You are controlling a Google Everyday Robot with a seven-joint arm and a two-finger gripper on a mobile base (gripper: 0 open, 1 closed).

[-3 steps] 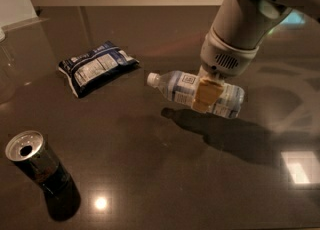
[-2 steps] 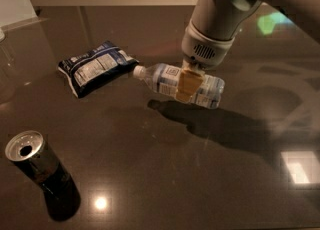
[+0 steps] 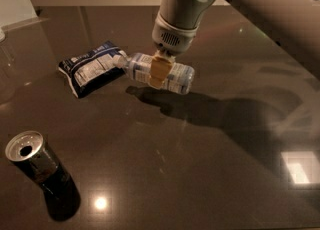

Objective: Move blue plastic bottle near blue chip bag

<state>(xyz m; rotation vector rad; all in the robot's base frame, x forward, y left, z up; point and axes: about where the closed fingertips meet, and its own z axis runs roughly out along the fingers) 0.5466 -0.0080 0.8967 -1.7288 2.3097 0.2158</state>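
The blue plastic bottle (image 3: 176, 77) lies on its side in my grip, lifted a little above the dark table, its white cap pointing left and almost touching the bag. The blue chip bag (image 3: 91, 68) lies flat on the table at the left, white text panel up. My gripper (image 3: 159, 71) comes down from the upper middle and is shut on the bottle's middle; one tan finger (image 3: 158, 69) shows across the front of the bottle.
A dark metal can (image 3: 42, 170) stands open-topped at the front left. The glossy dark table (image 3: 200, 174) reflects ceiling lights at the front and right. My arm crosses the upper right. A pale object sits at the far left edge.
My gripper has carried the bottle leftward, from the table's middle right to right beside the chip bag. The bag and the can have not moved.
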